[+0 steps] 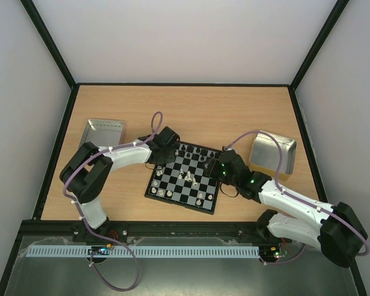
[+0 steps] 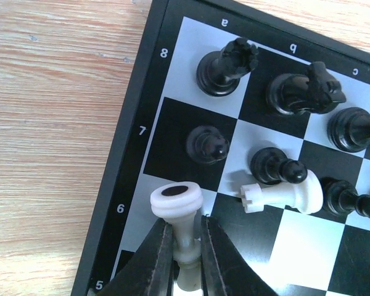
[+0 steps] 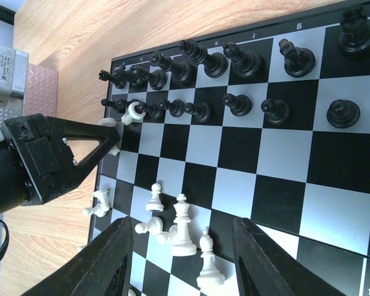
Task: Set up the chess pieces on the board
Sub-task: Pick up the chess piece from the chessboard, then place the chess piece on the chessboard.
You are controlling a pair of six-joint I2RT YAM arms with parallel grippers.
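Note:
The board lies in the middle of the table. Black pieces stand in two rows along its far edge. My left gripper is shut on a white piece, held upside down over the board's far-left corner, near the rank 6 mark. A white rook lies on its side beside black pawns. My right gripper is open above a white cluster: a king, a bishop and pawns, some fallen. In the top view the grippers are at the left and right.
A shiny metal tray sits left of the board and another to its right. More white pieces lie at the board's left edge. Bare wooden table surrounds the board, enclosed by walls.

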